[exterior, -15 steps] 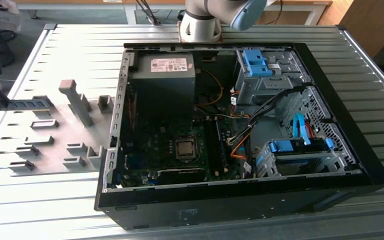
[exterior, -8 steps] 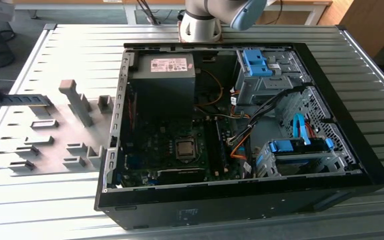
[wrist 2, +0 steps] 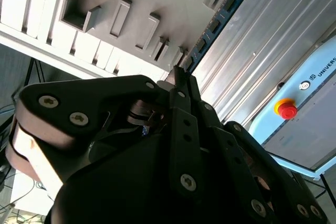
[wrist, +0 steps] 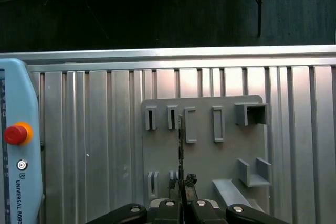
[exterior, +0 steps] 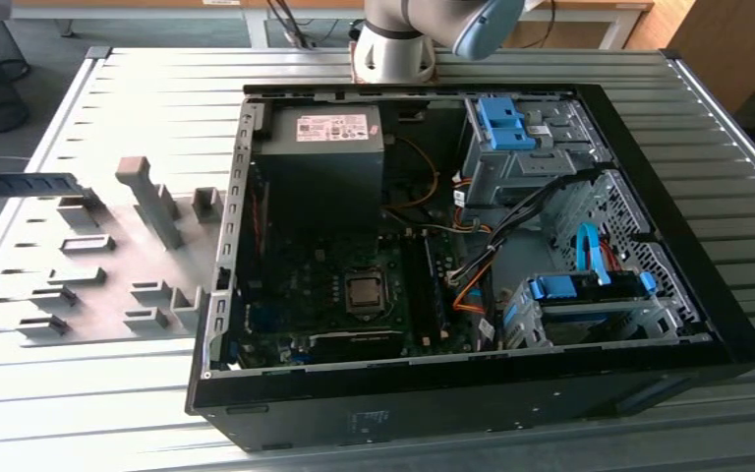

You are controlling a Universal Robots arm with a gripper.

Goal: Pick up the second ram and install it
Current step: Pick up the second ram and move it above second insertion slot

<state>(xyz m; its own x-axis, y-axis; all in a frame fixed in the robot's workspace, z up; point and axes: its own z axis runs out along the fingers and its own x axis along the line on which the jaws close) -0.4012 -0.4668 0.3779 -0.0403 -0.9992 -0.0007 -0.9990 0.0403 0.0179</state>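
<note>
The second ram (wrist 2: 215, 24) is a thin blue-green stick with a row of black chips. My gripper (wrist 2: 178, 74) is shut on one end of it, and the rest sticks out past the black fingertips. In the first wrist view the ram (wrist: 181, 140) shows edge-on as a thin line above the gripper (wrist: 181, 182), in front of the grey holder plate (wrist: 205, 145). In the exterior view the ram (exterior: 30, 183) hangs level at the far left, above the holder plate (exterior: 102, 265) and apart from the open computer case (exterior: 483, 393).
The case lies open on the slatted metal table (exterior: 129, 88), with the motherboard (exterior: 351, 295), power supply (exterior: 319, 147) and blue drive-bay clips (exterior: 588, 287) inside. Upright grey blocks (exterior: 154, 202) stand on the holder plate. A pendant with a red button (wrist: 14, 132) lies beside the plate.
</note>
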